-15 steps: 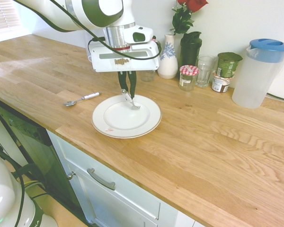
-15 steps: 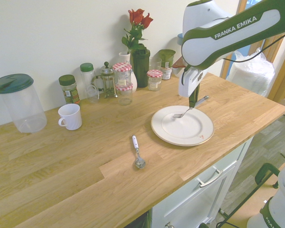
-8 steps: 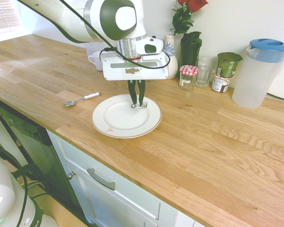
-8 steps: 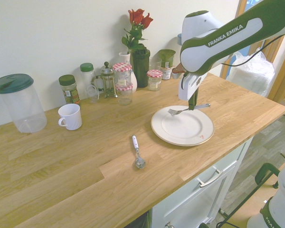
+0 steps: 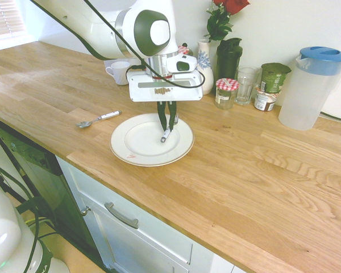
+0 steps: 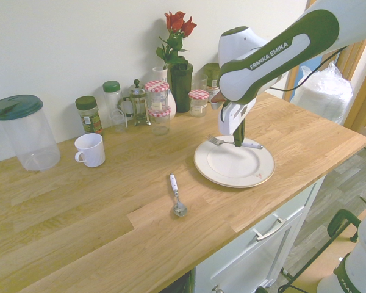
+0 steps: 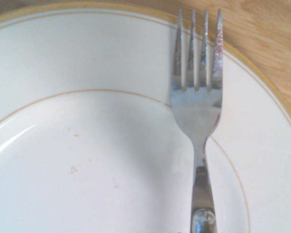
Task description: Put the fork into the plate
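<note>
Fork: held over the plate, its tines toward the wall-side rim and its white handle past the jaws; whether the plate is touched by it cannot be told. The fork [image 6: 251,144] is seen tines and neck in the wrist view.
Jaws: closed narrow on the fork by the gripper [image 5: 167,132], which is pointed down over the plate.
Plate: set flat on the wooden counter [image 5: 227,182]; white, thin-rimmed, with a small red mark near the edge. The plate [image 5: 141,149] is overlapped by the fork in every view.
Spoon: laid on the counter beside the plate, apart from it; the spoon [image 6: 175,194] is white-handled.
Mug: stood well apart from the plate, nearer the wall; the white mug [image 6: 90,151] is upright.
Wall side of plate: a checked-lid jar [image 5: 225,94], a blue-patterned vase [image 5: 203,71], red roses [image 5: 233,5] and a drinking glass [image 5: 247,85] are lined up.
Farther from plate: a blue-lidded pitcher [image 5: 310,91] is stood to its right in the first exterior view; a dark-green-lidded pitcher [image 6: 30,137] is stood to its left in the second.
</note>
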`<move>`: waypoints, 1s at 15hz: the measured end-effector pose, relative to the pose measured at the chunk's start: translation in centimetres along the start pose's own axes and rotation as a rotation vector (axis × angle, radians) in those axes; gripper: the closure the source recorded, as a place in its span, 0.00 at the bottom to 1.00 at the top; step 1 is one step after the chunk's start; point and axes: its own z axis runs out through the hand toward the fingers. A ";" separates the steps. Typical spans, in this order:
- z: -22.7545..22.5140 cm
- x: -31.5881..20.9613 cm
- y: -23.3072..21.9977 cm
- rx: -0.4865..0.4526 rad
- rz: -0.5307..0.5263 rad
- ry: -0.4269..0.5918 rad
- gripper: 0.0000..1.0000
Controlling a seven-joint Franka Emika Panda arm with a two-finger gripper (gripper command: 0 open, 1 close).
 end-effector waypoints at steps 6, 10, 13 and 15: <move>0.3 0.1 0.1 -0.009 -0.003 -0.002 0.00; 0.3 0.2 0.4 -0.012 -0.001 -0.001 0.00; 0.3 0.2 0.4 -0.016 -0.004 0.002 0.00; 0.1 0.2 0.4 -0.013 -0.004 0.010 0.00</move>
